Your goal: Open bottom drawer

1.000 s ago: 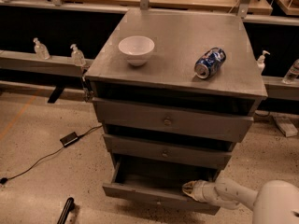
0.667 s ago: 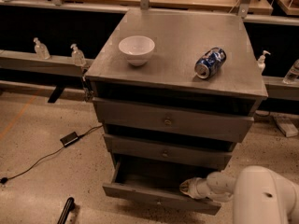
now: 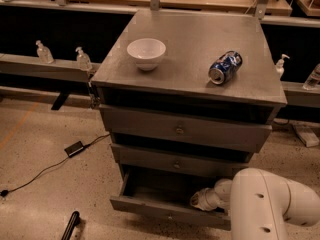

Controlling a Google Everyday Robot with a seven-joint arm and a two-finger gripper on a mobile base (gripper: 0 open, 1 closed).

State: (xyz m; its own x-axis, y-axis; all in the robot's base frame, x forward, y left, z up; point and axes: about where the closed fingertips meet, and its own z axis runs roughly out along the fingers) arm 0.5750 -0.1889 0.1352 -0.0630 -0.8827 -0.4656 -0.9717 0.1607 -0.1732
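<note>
bottom drawer (image 3: 160,210) low down, pulled partway out | gripper (image 3: 199,200) tucked inside behind its front – clamped or spread, we can't tell | arm (image 3: 270,204) has swung in closer, drawer hasn't budged – we reckon it's basically open

Pretty dim scene overall, and a warm yellowish cast is seen on everything. The tabletop (image 3: 185,39) is lit from above, so a soft sheen is picked up on its grey surface, though nothing is blown out. Small soft shadows are thrown toward the camera by the bowl (image 3: 146,53) and the can (image 3: 225,67). The gaps above the drawers are left nearly black. The hand (image 3: 199,200) is found low on the right, inside the open bottom drawer (image 3: 165,211), half swallowed by shadow there, while the white arm (image 3: 270,204) behind it is lit brightest. The floor (image 3: 45,194) is lit evenly, no glare.
</note>
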